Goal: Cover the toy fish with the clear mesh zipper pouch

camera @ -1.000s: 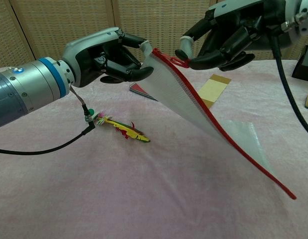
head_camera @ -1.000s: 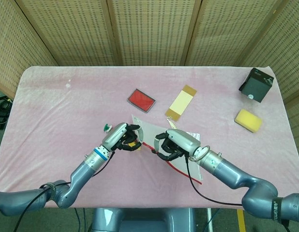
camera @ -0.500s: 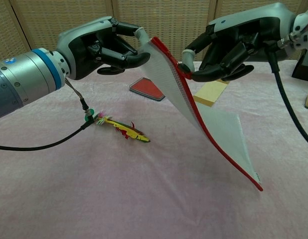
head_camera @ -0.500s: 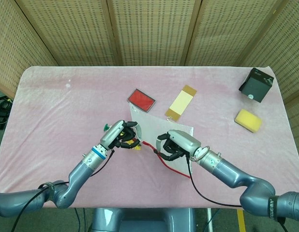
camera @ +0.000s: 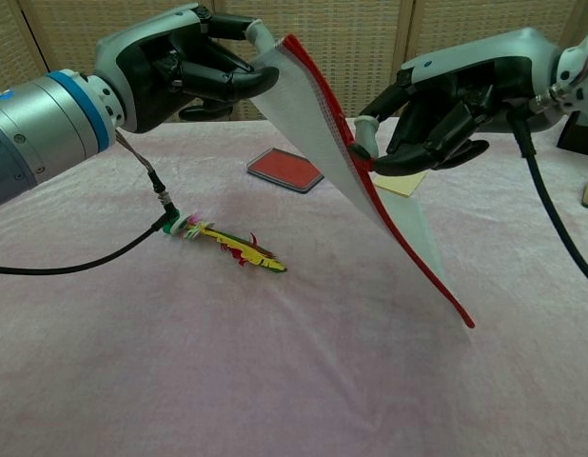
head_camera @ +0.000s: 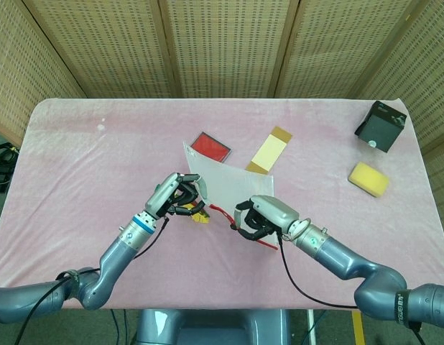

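The clear mesh zipper pouch (camera: pixel 346 157) with its red zipper edge hangs in the air, held up between both hands. My left hand (camera: pixel 185 65) pinches its upper corner, and my right hand (camera: pixel 437 100) grips the red edge further along. In the head view the pouch (head_camera: pixel 222 180) stretches between the left hand (head_camera: pixel 177 196) and the right hand (head_camera: pixel 256 217). The toy fish (camera: pixel 235 248), thin, yellow and red with a green end, lies flat on the pink cloth below the left hand. The fish (head_camera: pixel 198 213) is mostly hidden in the head view.
A red flat case (head_camera: pixel 210 146), a tan card (head_camera: pixel 269 151), a yellow sponge (head_camera: pixel 369 178) and a black box (head_camera: pixel 381 126) lie on the far and right side of the pink table (head_camera: pixel 78 165). A cable (camera: pixel 75 268) trails from my left wrist.
My left hand has lifted its corner of the pouch higher, and my right hand has come down. The pouch's lower end still hangs clear of the cloth. The fish has stayed put.
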You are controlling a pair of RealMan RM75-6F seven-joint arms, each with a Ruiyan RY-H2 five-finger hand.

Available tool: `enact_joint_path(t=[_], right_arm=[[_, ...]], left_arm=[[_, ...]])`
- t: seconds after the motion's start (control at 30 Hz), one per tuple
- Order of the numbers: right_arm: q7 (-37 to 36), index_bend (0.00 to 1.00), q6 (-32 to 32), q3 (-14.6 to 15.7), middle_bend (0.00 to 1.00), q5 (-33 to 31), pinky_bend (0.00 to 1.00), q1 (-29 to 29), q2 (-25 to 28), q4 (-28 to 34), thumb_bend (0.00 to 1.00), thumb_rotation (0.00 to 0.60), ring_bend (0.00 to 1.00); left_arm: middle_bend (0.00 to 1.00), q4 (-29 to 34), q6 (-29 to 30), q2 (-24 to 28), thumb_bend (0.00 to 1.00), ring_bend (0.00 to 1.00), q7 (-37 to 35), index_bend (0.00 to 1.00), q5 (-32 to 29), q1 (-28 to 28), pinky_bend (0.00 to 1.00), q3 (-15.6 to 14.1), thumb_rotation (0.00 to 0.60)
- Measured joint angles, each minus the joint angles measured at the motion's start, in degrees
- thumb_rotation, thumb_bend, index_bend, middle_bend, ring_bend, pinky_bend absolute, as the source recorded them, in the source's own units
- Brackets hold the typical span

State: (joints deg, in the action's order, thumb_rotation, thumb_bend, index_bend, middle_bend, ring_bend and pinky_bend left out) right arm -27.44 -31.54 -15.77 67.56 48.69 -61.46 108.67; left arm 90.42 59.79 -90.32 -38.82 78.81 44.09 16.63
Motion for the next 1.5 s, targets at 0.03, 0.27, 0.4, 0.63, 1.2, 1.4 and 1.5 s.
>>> enact_joint_path(t=[0.03, 0.27, 0.4, 0.63, 1.2, 1.4, 1.5], right_arm=[[0.3, 0.78, 0.0, 0.2, 0.98, -0.3, 1.0, 0.1, -0.1, -0.2, 0.82, 0.6, 0.95], [1.7, 0.78, 0.4, 1.4, 0.98, -1.8, 1.0, 0.3, -0.7, -1.3, 0.82, 0.6, 0.95], [2.2, 0.78, 0.6, 2.0, 0.98, -2.1, 1.0, 0.2, -1.0, -2.0, 0.82, 0.6, 0.95], [3.1, 0.78, 1.1, 3.2, 0.98, -2.7, 1.0, 0.0, -1.7, -4.0, 0.82, 0.6, 0.95], [4.1, 0.78, 3.9, 7.0, 0.98, -3.0, 1.0, -2.1, -2.2, -9.6, 0.82, 0.6, 0.95], [3.0, 0.78, 4.5, 6.9, 0.98, -1.5, 1.0, -3.0, -1.7, -10.2, 0.82, 0.6, 0.95], [2.2, 0.78, 4.7, 6.8, 0.98, -0.8, 1.0, -3.5, -1.4, -10.4, 0.82, 0.6, 0.95]], left_arm=[[0.99, 0.2, 0.1, 0.1, 0.72, 0.85, -0.1, 0.85, 0.0, 0.0, 0.98, 0.1, 0.6], [0.99, 2.3, 1.1, 1.3, 0.73, 0.85, -1.0, 0.85, 0.2, -0.4, 0.98, 1.0, 0.6], [0.99, 3.6, 1.7, 2.3, 0.73, 0.85, -1.5, 0.85, 0.1, -0.6, 0.98, 1.8, 0.6], [0.99, 5.9, 2.5, 4.6, 0.73, 0.85, -2.2, 0.85, -0.3, -0.9, 0.98, 3.3, 0.6], [0.99, 9.5, 4.0, 11.1, 0.73, 0.85, -5.4, 0.85, -2.4, -3.0, 0.98, 6.2, 0.6], [0.99, 8.2, 3.6, 12.2, 0.73, 0.85, -7.2, 0.85, -3.0, -3.4, 0.98, 6.5, 0.6], [0.99, 7.6, 3.4, 12.5, 0.73, 0.85, -7.5, 0.85, -3.1, -3.5, 0.98, 6.5, 0.6]])
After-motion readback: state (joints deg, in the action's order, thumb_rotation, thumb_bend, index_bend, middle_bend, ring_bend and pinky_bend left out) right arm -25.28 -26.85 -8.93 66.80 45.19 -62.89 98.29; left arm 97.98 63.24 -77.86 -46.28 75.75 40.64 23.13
